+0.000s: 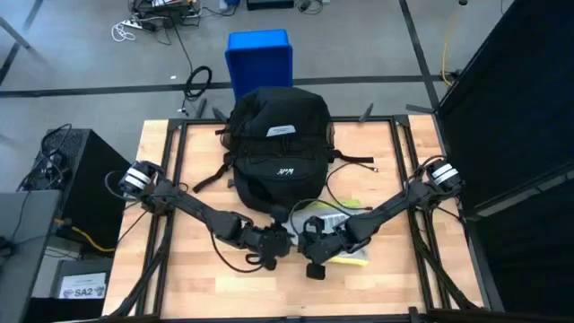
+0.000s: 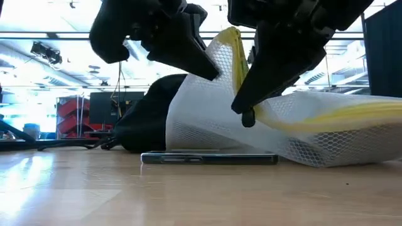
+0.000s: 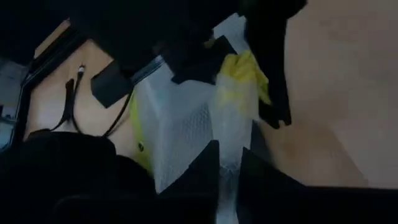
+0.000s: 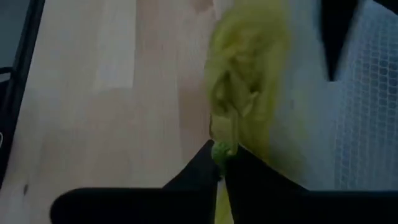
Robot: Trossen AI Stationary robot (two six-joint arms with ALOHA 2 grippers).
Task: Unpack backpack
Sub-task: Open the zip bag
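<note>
The black backpack point(image 1: 278, 148) lies on the far middle of the table, with a white label and logo on top. In front of it is a white mesh pouch point(image 2: 301, 135) with yellow-green trim. Its left end is raised, and its right part point(image 2: 326, 154) rests on the table. My left gripper point(image 3: 229, 165) and my right gripper point(image 4: 221, 160) meet over the pouch near the table's front middle, and each is shut on it. A flat dark slab point(image 2: 208, 158) lies on the table in front of the pouch. My left gripper pinches a bunched bit of the pouch's white mesh point(image 3: 227, 149) between its two fingers; one layer or several, I cannot tell. It comes slanting down from the table's left. The raised end of the pouch stands up beside it. My right gripper pinches a small yellow-green tab on the pouch's trim point(image 4: 219, 149) between its fingertips. It comes slanting down from the table's right. The trim point(image 2: 235, 69) runs up from the fingers along the raised end, while the pouch's right part stays on the table.
A blue plastic box point(image 1: 260, 56) stands on the floor beyond the far edge. Backpack straps point(image 1: 208, 179) and thin cables point(image 1: 345, 184) trail over the wood on both sides of the backpack. Bare tabletop point(image 1: 197, 278) lies near the front left.
</note>
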